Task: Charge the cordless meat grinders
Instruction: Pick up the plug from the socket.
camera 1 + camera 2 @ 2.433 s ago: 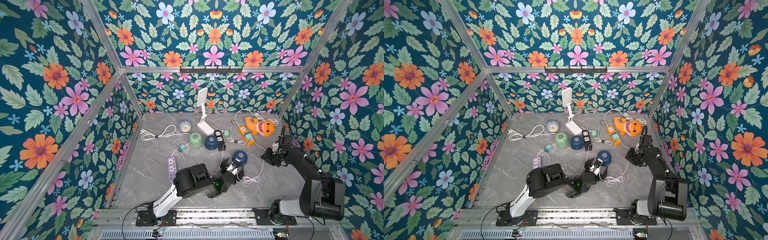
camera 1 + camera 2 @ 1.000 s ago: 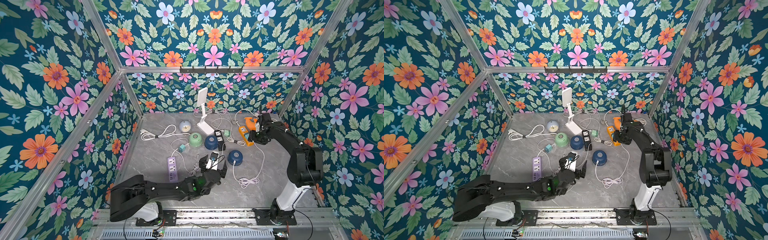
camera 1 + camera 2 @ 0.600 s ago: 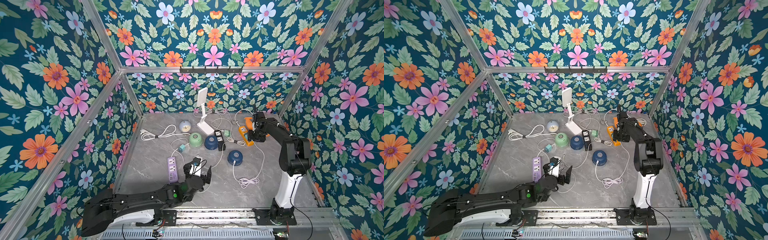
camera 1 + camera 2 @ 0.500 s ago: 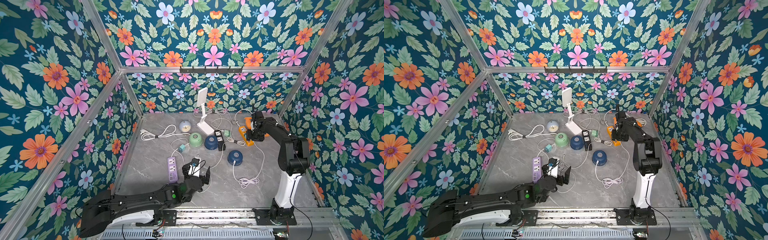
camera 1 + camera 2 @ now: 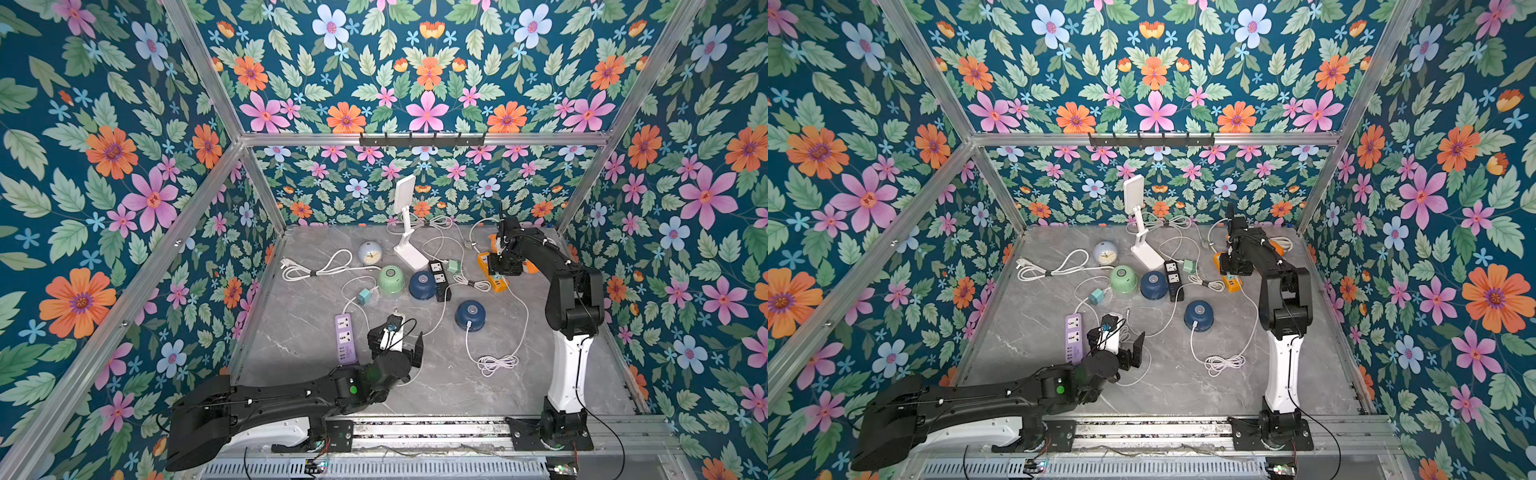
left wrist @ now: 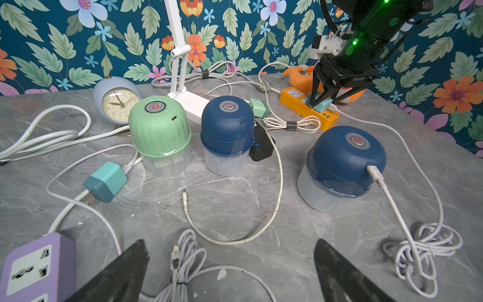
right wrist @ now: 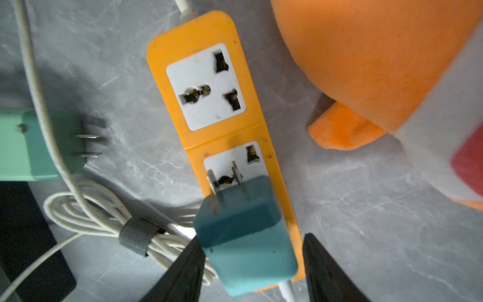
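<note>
Three cordless meat grinders stand mid-table: a pale green one (image 5: 390, 279) (image 6: 159, 130), a navy one (image 5: 422, 284) (image 6: 227, 125) beside it, and a nearer navy one (image 5: 469, 314) (image 6: 347, 154) with a white cable plugged into its side. My right gripper (image 5: 500, 270) (image 7: 251, 239) is part open around a teal plug adapter (image 7: 245, 227). The adapter is tilted, with its prongs at the lower socket of the orange power strip (image 7: 193, 26). My left gripper (image 5: 397, 338) (image 6: 231, 243) hangs open and empty over a bundled white cable (image 6: 183, 261).
A purple power strip (image 5: 345, 338) lies next to my left gripper. At the back are a black power strip (image 5: 440, 278), a loose teal adapter (image 5: 365, 296), a pale green adapter (image 5: 453, 266), a clock (image 5: 370, 253) and a white lamp (image 5: 405, 220). An orange plush toy (image 7: 366, 65) lies beside the orange strip. White cables cross the floor.
My left arm pulled back from the nearer navy grinder toward the purple strip, still open. My right gripper moved to the teal adapter on the orange strip and has stayed there for the last second.
</note>
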You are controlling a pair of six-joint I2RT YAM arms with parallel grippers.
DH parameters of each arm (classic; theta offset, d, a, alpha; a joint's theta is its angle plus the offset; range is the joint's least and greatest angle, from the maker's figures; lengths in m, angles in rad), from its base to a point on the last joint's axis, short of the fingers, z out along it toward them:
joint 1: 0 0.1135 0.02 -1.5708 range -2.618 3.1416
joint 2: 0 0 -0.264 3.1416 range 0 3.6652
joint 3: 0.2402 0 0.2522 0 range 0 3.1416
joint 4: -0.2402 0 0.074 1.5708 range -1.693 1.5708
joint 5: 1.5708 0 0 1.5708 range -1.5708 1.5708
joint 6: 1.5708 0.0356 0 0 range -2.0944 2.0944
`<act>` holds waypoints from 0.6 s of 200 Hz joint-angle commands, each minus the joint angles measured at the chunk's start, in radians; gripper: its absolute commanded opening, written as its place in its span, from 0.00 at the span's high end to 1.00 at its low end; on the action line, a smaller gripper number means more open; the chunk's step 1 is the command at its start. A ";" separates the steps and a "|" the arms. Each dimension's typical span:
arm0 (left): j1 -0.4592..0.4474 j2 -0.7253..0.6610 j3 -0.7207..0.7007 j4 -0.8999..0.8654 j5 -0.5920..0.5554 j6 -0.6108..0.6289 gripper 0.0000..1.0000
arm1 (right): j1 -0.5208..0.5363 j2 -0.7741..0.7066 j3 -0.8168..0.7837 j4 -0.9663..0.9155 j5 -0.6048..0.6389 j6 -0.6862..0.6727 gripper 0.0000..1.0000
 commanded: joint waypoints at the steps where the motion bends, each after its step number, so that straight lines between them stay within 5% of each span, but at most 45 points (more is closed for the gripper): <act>1: 0.000 0.015 0.019 0.011 0.001 -0.010 0.00 | 0.000 0.005 0.005 -0.020 0.001 -0.023 0.41; 65: 0.042 0.027 0.084 -0.046 0.089 0.007 0.09 | 0.001 -0.003 0.003 0.009 -0.020 -0.033 0.60; 87: 0.146 0.031 0.132 -0.098 0.292 -0.003 0.17 | 0.001 -0.021 0.004 0.007 -0.020 -0.032 0.66; 120: 0.424 0.110 0.324 -0.273 0.714 -0.042 0.23 | 0.004 -0.158 -0.075 0.058 -0.031 -0.021 0.72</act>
